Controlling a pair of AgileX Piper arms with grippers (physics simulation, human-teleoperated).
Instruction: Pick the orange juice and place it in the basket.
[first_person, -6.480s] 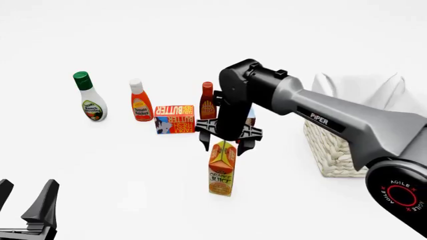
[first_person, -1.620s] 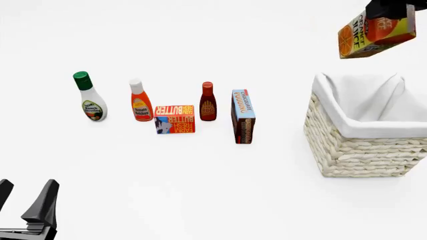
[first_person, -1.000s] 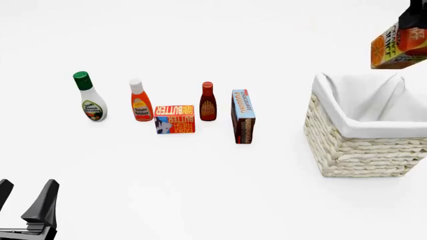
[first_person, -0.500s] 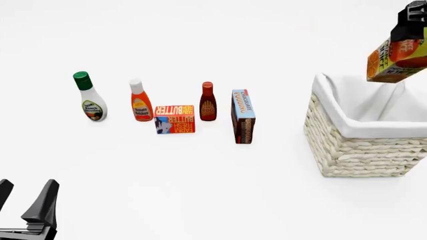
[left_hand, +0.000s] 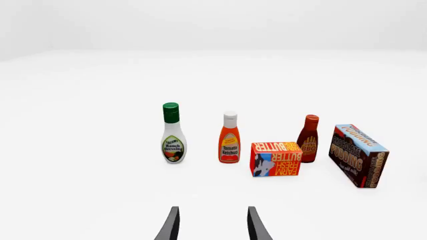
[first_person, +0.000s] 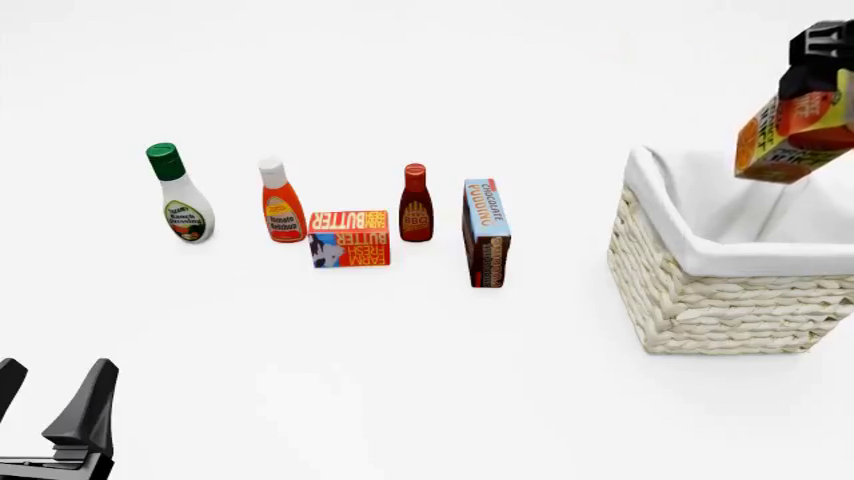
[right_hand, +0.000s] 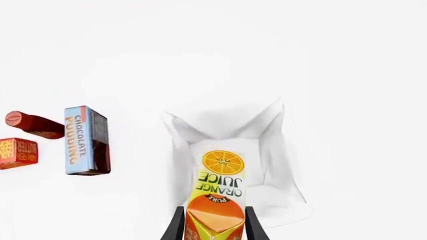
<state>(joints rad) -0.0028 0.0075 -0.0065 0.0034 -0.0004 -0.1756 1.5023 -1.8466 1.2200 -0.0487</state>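
The orange juice carton (first_person: 797, 135) hangs tilted in the air above the cream wicker basket (first_person: 721, 300) at the right of the front view. My right gripper (first_person: 830, 62) is shut on its gable top, mostly cut off by the frame edge. In the right wrist view the fingers (right_hand: 177, 225) clamp the carton (right_hand: 219, 190), which hangs over the basket's white cloth lining (right_hand: 277, 165). My left gripper (first_person: 54, 420) is open and empty at the near left; its fingers (left_hand: 171, 226) show in the left wrist view, pointing toward the groceries.
A row of groceries stands left of the basket: ranch dressing bottle (first_person: 178, 195), ketchup bottle (first_person: 280, 203), butter box (first_person: 348, 238), BBQ sauce bottle (first_person: 415, 204) and chocolate pudding box (first_person: 487, 233). The pudding box is nearest the basket.
My right gripper carried the carton from the table up and right to over the basket; in the last half second it sank slightly toward the opening. The left arm has not moved.
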